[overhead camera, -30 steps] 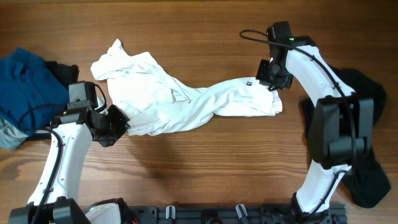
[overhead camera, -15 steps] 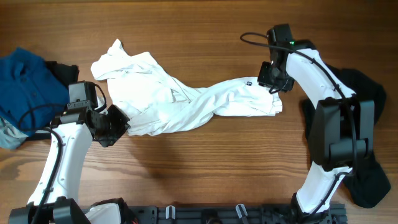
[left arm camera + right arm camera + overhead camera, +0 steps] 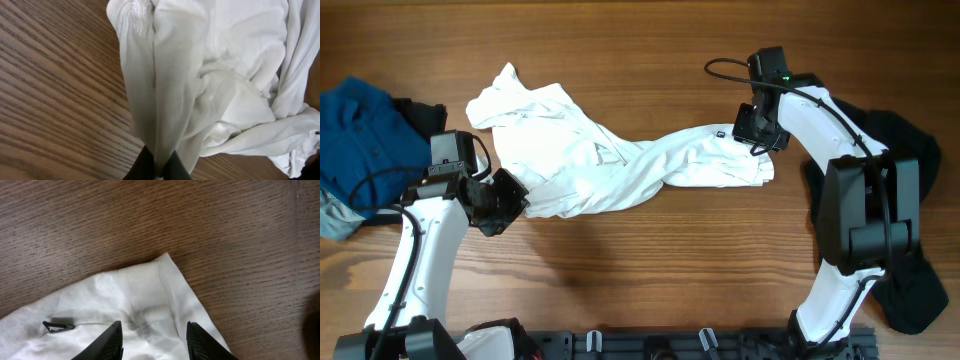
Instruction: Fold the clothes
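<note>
Only your right gripper [image 3: 757, 138] had shifted, creeping slightly toward the near edge over the shirt's end; the left arm and cloth lay as before.

From overhead, the white T-shirt [image 3: 620, 160] sprawled twisted across the bench's middle, a blue garment [image 3: 360, 140] sat at the left edge and a dark one [image 3: 910, 260] at the right.

On the left wrist view, your left gripper [image 3: 159, 169] was clenched on a bunched fold of shirt.

On the right wrist view, the fingers [image 3: 114, 335] stood apart, released, straddling the shirt's corner [image 3: 160, 280], the neck tag [image 3: 57, 326] off to one side.

You'd likely have done best to lower straight down, pinch the hem close to that corner, then draw the arms apart to untwist it.
</note>
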